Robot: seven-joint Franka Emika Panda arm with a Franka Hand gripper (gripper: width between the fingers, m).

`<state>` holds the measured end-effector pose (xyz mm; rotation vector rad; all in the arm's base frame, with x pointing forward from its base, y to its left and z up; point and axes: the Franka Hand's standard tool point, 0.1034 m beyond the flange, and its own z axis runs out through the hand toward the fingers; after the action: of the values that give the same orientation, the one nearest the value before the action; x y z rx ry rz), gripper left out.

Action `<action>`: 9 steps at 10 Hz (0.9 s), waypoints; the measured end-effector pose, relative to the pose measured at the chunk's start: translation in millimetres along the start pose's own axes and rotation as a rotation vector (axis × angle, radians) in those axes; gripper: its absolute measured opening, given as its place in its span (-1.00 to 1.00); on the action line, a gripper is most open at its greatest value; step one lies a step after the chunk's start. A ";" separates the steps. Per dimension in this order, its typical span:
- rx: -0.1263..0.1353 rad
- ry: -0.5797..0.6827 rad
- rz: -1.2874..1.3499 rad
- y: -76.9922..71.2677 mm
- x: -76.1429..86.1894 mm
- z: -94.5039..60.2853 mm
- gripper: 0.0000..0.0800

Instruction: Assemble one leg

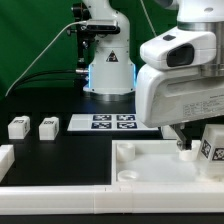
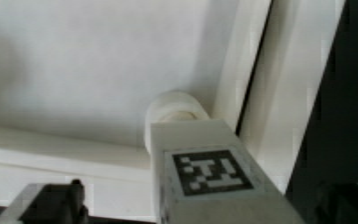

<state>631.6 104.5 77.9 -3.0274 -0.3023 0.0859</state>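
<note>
One leg [image 2: 204, 170], a stubby white block with a black-and-white tag, stands with its far end at a round socket [image 2: 179, 104] in the corner of the large white tray-like piece [image 2: 69, 70]. My gripper [image 2: 197, 205] straddles the leg. Its dark fingers [image 2: 51, 202] stand off on either side, with a visible gap to the leg, so it is open. In the exterior view the same leg [image 1: 212, 149] stands on the tray-like piece [image 1: 150, 165] at the right, just beside my gripper [image 1: 192, 148]. Two more legs [image 1: 18, 127] [image 1: 48, 126] lie on the black table at the left.
The marker board [image 1: 112, 122] lies in the middle of the table in front of the robot base [image 1: 108, 75]. Another white part [image 1: 5, 156] sits at the exterior view's left edge. The tray-like piece has raised rims along its edges.
</note>
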 end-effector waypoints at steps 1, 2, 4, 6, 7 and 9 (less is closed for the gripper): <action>0.000 0.000 -0.008 1.2 -0.1 -0.1 0.32; 0.000 0.000 -0.013 2.4 -0.2 -0.2 -0.02; 0.001 0.001 -0.035 5.2 -0.4 -0.4 -0.27; 0.001 0.001 -0.026 5.3 -0.4 -0.4 -0.27; 0.001 0.001 -0.026 5.3 -0.4 -0.4 -0.27; 0.004 0.001 0.084 4.2 -0.4 -0.3 -0.27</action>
<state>632.1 100.3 77.8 -3.0361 -0.1748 0.0917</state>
